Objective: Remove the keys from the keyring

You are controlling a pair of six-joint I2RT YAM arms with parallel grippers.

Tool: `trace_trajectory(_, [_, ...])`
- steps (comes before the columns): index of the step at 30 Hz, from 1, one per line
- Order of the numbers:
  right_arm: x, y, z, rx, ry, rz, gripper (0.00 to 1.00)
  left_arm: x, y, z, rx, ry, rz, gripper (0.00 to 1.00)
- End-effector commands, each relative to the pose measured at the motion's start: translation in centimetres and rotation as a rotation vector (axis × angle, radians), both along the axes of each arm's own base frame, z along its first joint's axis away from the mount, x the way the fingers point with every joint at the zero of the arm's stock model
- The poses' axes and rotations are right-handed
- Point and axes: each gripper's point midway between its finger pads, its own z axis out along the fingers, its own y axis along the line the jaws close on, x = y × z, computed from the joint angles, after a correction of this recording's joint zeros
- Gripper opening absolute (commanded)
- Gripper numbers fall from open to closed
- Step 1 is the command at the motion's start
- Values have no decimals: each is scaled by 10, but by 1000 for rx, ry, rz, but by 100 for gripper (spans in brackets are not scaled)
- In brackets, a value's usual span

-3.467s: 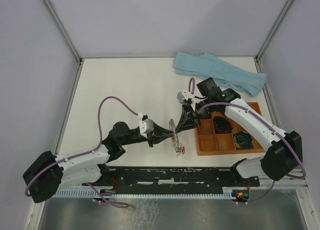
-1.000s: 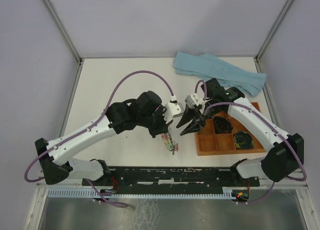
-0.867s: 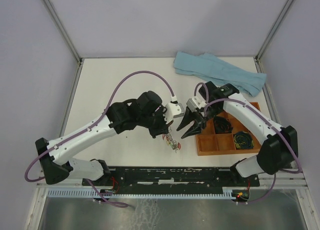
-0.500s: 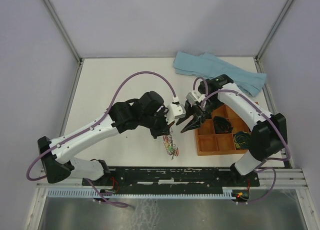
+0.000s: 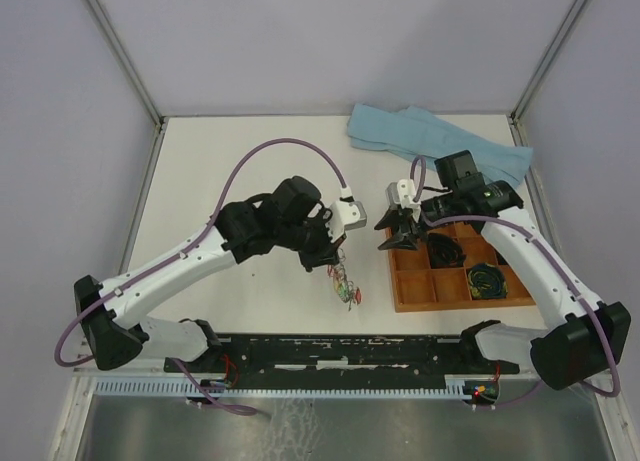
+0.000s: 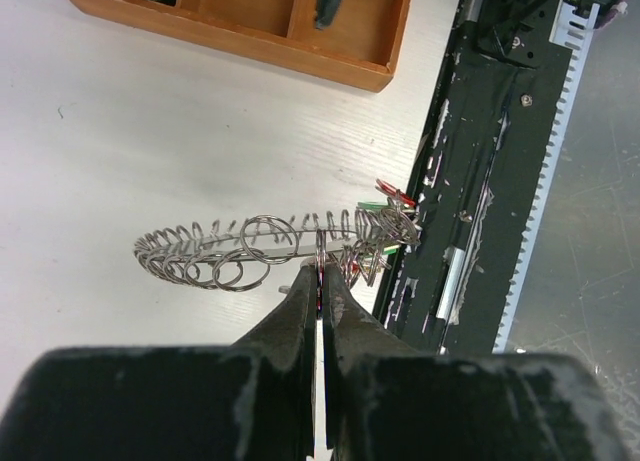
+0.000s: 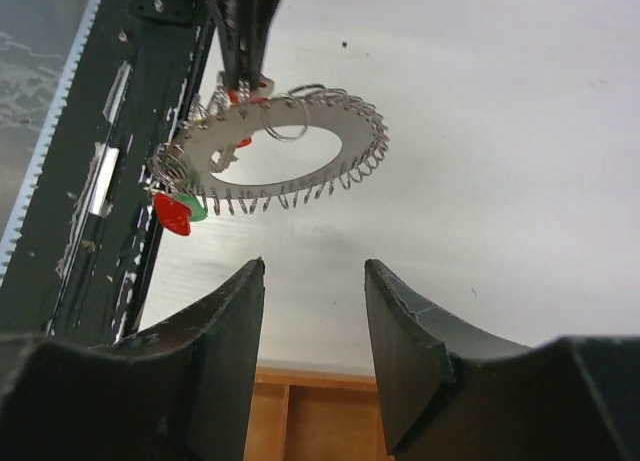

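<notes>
Table (image 5: 250,151): white top, bounded by metal frame posts at the far corners and by a black rail (image 5: 350,351) along the near edge; the widest open surface lies far and left of the arms. Cloth (image 5: 440,146): pale blue, rumpled, at the far right, one end close to the right edge of the table. Left arm (image 5: 190,261): reaches from the near left corner in toward the middle. Right arm (image 5: 540,271): arches from the near right over the tray. Tray (image 5: 455,305): orange wood with compartments, set near right, its near wall just short of the rail; dark coiled bundles (image 5: 445,249) lie in two compartments. Keyring (image 6: 250,251): silvery ring fringed with small wire loops, held above the table between the tray's left wall and the rail, a strip of white surface showing on either side. Left gripper (image 6: 320,273): jaws pressed together, pinching the keyring at its rim. Right gripper (image 7: 312,271): jaws apart with nothing between them, tips near the tray's left wall, pointed at the keyring and apart from it. Keys (image 7: 178,211): tiny red and green heads, bunched on the part of the ring nearest the rail.
</notes>
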Motion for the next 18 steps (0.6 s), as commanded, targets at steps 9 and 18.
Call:
trace_trajectory(9, [-12, 48, 28, 189, 117, 57, 50, 20, -20, 30, -120, -79, -77, 3])
trace_trajectory(18, [-27, 61, 15, 185, 186, 120, 47, 24, -20, 35, -132, -101, -79, 3])
